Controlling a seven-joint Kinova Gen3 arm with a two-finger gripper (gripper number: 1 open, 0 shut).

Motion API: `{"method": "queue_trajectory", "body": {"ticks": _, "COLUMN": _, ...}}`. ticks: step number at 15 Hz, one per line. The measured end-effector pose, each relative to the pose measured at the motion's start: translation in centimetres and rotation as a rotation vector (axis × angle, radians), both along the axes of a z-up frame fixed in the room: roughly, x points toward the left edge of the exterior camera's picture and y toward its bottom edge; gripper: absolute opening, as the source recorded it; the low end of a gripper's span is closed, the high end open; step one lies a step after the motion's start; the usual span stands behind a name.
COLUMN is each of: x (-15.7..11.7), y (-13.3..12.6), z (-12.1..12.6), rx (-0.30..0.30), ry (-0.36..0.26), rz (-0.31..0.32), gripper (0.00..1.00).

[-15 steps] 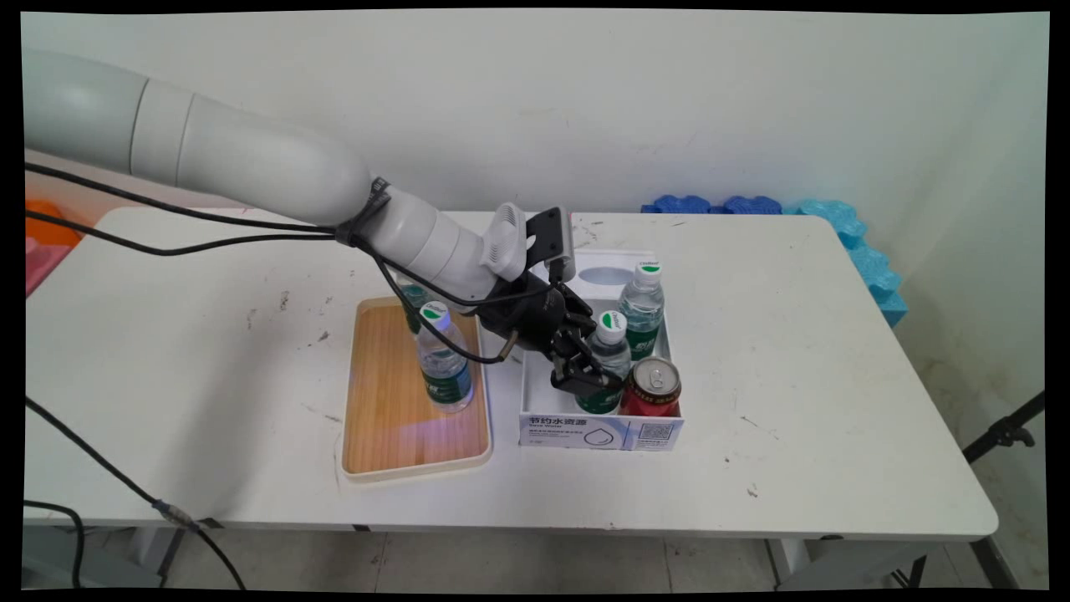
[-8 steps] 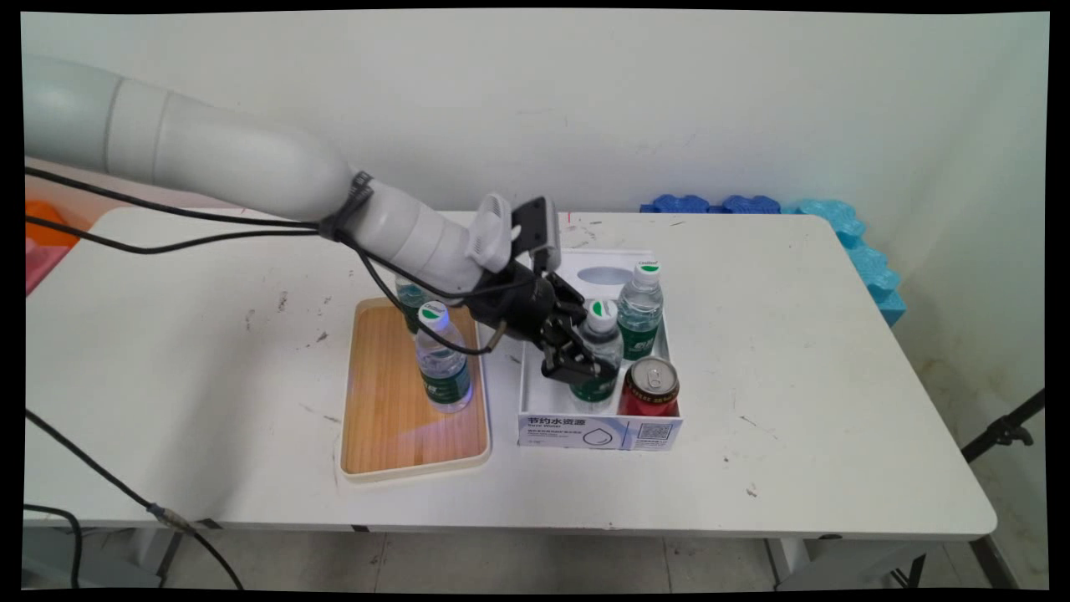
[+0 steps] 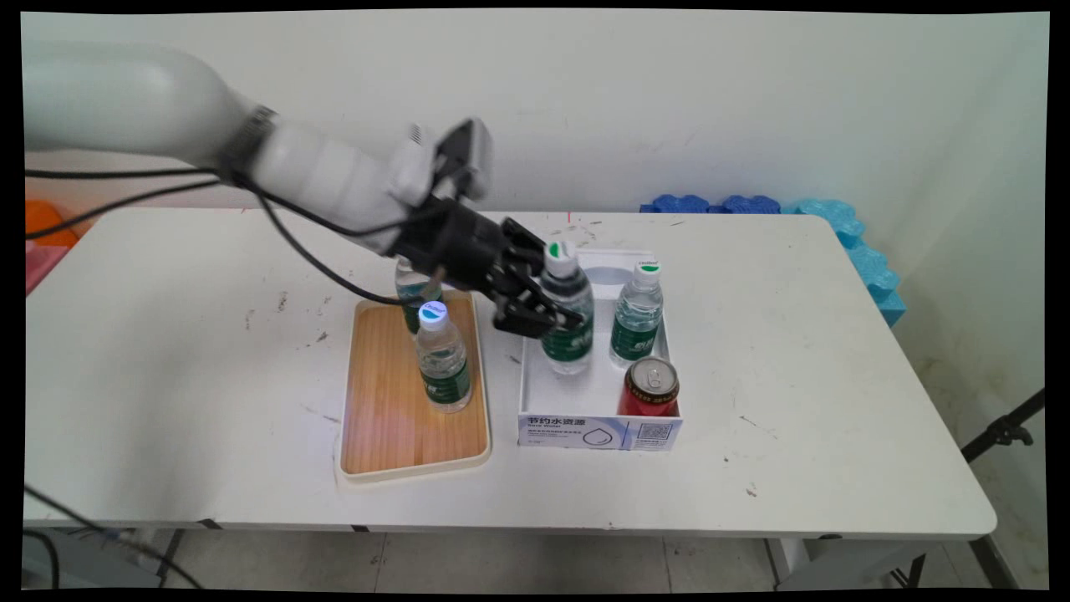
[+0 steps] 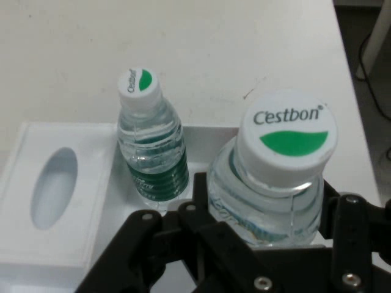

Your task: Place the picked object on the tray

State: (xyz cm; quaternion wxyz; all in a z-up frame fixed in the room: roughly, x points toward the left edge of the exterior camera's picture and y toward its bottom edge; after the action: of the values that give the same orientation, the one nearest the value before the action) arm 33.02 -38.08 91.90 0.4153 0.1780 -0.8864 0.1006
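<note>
gripper: the black gripper (image 3: 543,309) is clamping the held bottle (image 3: 567,311) around its body, fingers closed against both sides; the hand view shows the linkage hugging the bottle just under the shoulder, white-and-green cap (image 4: 287,135) in the right half of the view.
held bottle: hanging upright in the grip, base looking clear of the box floor, over the left half of the white box (image 3: 595,433); a mid-body grip is likely what is keeping it vertical.
box bottle: a second water bottle (image 3: 636,312) is standing upright in the box's back right part, just beside the held one, not touching the gripper.
can: one red can (image 3: 649,388) is standing in the box's front right corner, top facing up, near the front wall.
box insert: a white panel with an oval cutout (image 4: 54,188) is lying at the box's back end, beside the box bottle.
tray: a wooden tray (image 3: 393,422) is lying just left of the box, long side running alongside it.
tray bottles: the front tray bottle (image 3: 441,358) is standing upright mid-tray; the rear tray bottle (image 3: 411,288) is standing at the tray's back, partly hidden by the arm.
count: four water bottles (one held, one in box, two on tray), one can, one box, one tray.
table: the white table (image 3: 836,351) is carrying everything; blue foam pieces (image 3: 844,230) are sitting at its far right edge.
</note>
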Motion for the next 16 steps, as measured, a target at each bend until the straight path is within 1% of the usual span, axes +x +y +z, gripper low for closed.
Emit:
{"method": "queue_trajectory", "body": {"ticks": 4, "x": 3.9, "y": 2.6, "z": 4.1, "rx": -0.008, "ry": 0.037, "rz": -0.021, "gripper": 0.0}}
{"method": "queue_trajectory", "body": {"ticks": 8, "x": 8.0, "y": 6.1, "z": 7.5, "rx": 0.004, "ry": 0.065, "rz": -0.077, "gripper": 0.0}}
{"method": "queue_trajectory", "body": {"ticks": 10, "x": 9.9, "y": 7.9, "z": 8.8, "rx": 0.014, "ry": 0.072, "rz": -0.107, "gripper": 0.0}}
{"method": "queue_trajectory", "body": {"ticks": 13, "x": 12.9, "y": 10.4, "z": 10.1, "rx": 0.026, "ry": 0.063, "rz": -0.145, "gripper": 0.0}}
{"method": "queue_trajectory", "body": {"ticks": 16, "x": 15.5, "y": 11.8, "z": 9.9, "rx": 0.031, "ry": 0.03, "rz": -0.155, "gripper": 0.0}}
